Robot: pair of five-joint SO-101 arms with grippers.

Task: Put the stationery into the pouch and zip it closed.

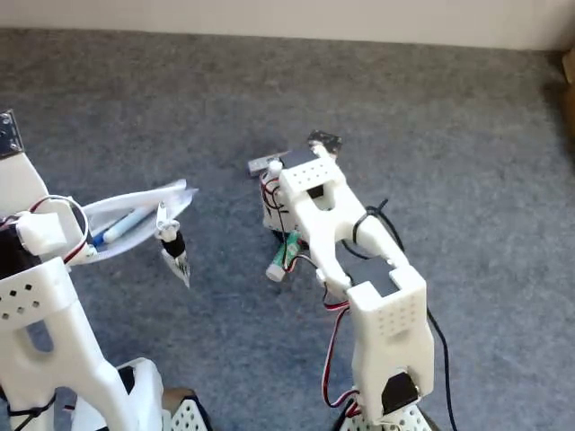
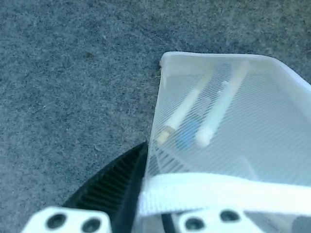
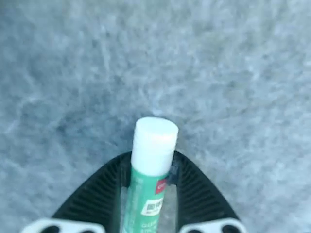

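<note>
Your left gripper [image 2: 148, 162] is clamped on the one pouch [image 1: 135, 220], held at the left with three pens [image 2: 214, 111] inside. Your right gripper [image 3: 153, 160] grasps the single glue stick [image 3: 154, 138], right of the pouch.

- The high view looks down from above and behind the two arms, facing forward over the grey table [image 1: 449, 117]; the arm bases sit at its near edge.
- The left wrist view rides on the left arm [image 1: 45, 296] and looks down, very close, on the pouch [image 2: 233, 126].
- The right wrist view rides on the right arm [image 1: 359, 260] and looks steeply down, close over the glue stick [image 3: 153, 160].
- The high view shares the pouch [image 1: 144, 215] with the left wrist view and the glue stick [image 1: 284, 256] with the right.
</note>
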